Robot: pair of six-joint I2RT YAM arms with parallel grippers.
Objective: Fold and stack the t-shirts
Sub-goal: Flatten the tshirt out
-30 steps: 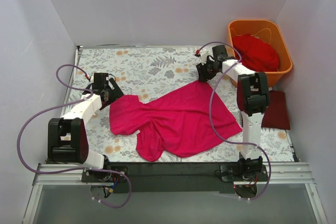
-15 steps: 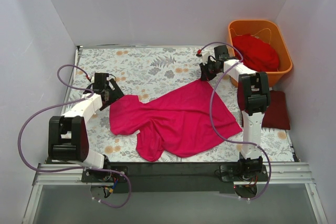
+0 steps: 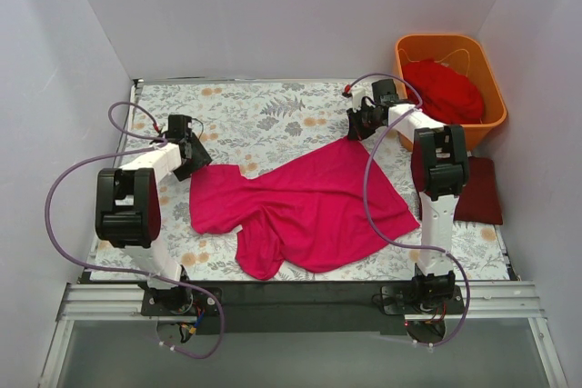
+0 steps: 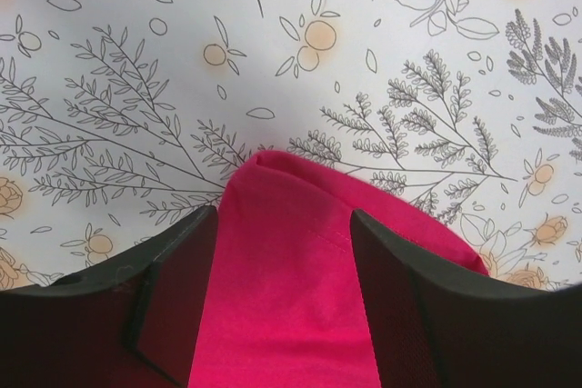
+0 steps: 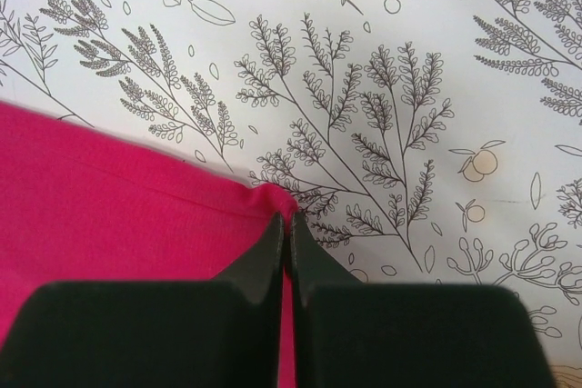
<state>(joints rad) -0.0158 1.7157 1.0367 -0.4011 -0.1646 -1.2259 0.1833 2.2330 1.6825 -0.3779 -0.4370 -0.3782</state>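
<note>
Magenta t-shirt (image 3: 305,206) lies mostly flat but rumpled in the middle of the floral cloth (image 3: 264,115), with its near-left part bunched and folded over itself.

Right gripper (image 5: 287,224) is pinched fully closed on the shirt's far-right corner, right at the hem edge. It's a thin bite with only a sliver of fabric in it.

Left gripper (image 4: 284,224) stands partly open astride the raised fold at the far-left corner. Fabric sits between the fingers (image 4: 177,265) but isn't clamped.

Scarlet t-shirt (image 3: 446,88) is heaped in the orange tub (image 3: 496,111) at the far right. Maroon t-shirt (image 3: 479,190) lies flat on the cloth near its right edge, beside the right arm.

How we think it handles:
- It's light, limp knit with no stiffness, so it will sag and drape from whatever two points we hold.
- Fabric grips the cloth underneath, so dragging will probably wrinkle it. We'd lift rather than slide.
- It's not fragile, and a firm pinch is fine.
- The right grip is so close to the edge that it could slip out under tension.

Where we'd hold it:
- The two far corners, one per arm, so the shirt hangs evenly.
- The left should close deep on that fold, past the seam, not on the tip.
</note>
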